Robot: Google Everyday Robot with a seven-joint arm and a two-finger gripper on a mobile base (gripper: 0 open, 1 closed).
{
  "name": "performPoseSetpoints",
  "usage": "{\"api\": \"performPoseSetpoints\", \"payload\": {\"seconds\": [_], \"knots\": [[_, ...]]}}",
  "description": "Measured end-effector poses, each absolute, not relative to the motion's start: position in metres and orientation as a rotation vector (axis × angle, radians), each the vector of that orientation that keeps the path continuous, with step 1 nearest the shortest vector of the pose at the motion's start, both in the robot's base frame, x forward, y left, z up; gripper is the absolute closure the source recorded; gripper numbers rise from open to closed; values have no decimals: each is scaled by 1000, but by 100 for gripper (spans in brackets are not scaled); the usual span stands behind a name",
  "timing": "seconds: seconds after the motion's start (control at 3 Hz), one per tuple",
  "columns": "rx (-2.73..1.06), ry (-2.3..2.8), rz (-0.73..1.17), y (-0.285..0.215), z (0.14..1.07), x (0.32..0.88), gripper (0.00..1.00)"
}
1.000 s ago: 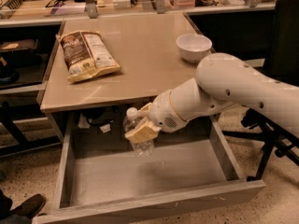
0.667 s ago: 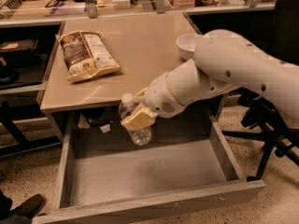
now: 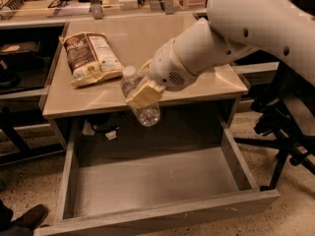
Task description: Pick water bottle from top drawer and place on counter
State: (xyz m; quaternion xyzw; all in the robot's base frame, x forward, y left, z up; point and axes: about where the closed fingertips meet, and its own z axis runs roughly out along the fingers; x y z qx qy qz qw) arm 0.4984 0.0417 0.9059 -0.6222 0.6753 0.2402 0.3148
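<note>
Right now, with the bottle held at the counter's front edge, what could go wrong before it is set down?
1. The claw holds the bottle tilted, with its base seeming to hang past the counter edge; lowering here may clip that edge.
2. Released tilted, it could topple and roll into the open drawer.
3. The chip bag lies close on the left and could get nudged.

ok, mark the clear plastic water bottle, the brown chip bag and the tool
clear ribbed plastic water bottle (image 3: 149,114): camera view, lower body.
brown chip bag (image 3: 91,58): camera view, bag's middle.
tool (image 3: 140,92): camera view, between fingertips, by front edge of glossy beige counter (image 3: 147,38).
</note>
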Motion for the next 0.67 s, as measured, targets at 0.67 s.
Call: {"api": "performPoseSetpoints", "payload": {"seconds": [0.67], "knots": [[-1661, 1741, 582, 41, 945, 513, 100]]}}
